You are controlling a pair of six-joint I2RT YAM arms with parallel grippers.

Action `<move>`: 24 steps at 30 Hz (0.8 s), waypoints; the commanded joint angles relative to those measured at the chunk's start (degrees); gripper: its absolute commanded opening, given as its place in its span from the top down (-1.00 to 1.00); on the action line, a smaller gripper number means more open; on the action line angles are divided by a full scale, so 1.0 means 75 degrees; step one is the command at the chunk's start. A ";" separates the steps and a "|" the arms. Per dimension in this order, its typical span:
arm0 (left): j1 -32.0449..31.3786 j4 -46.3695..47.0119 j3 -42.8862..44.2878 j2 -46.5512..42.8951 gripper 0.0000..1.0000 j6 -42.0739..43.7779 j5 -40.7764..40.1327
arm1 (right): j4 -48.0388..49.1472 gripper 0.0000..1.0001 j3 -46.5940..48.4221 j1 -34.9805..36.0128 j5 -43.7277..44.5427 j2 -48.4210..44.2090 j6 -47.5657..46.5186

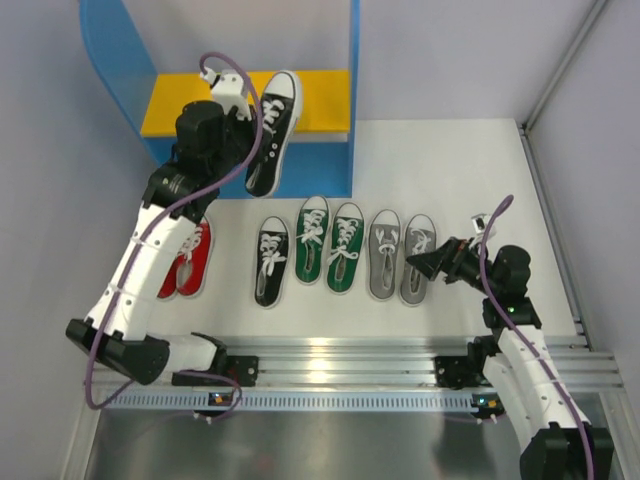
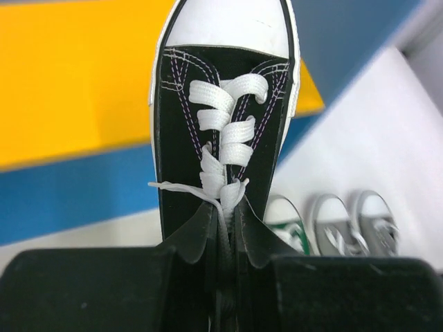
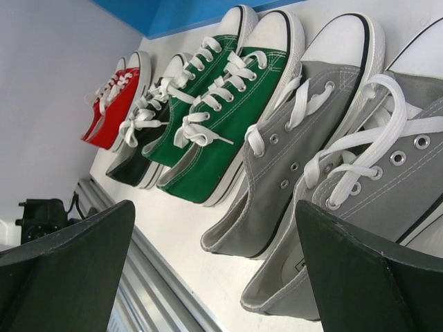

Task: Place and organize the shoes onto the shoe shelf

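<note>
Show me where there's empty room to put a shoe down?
The yellow upper board is bare between the lifted black canvas sneaker and the blue right side panel. The white table is bare right of that panel, behind the grey canvas pair. Crowded: the row from red sneakers to grey.

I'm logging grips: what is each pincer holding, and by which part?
The left pincer holds a black sneaker, pinching the sides of its opening together behind the laces. The right pincer is open and holds nothing.
</note>
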 commanded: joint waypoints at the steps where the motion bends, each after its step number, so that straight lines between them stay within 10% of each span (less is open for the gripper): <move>1: 0.0006 0.0725 0.1344 0.0528 1.00 0.0829 -0.1886 | 0.0190 -0.99 0.0263 0.0061 -0.0233 -0.0124 -0.0144; 11: 0.0778 0.0232 0.4134 0.2498 1.00 0.2061 -0.3543 | 0.0576 -0.99 0.0017 0.0073 -0.0456 0.0040 0.0114; 24: 0.2244 0.0372 0.4265 0.2968 1.00 0.1663 -0.3379 | 0.1010 -0.99 -0.0100 0.0061 -0.0749 0.0754 0.0313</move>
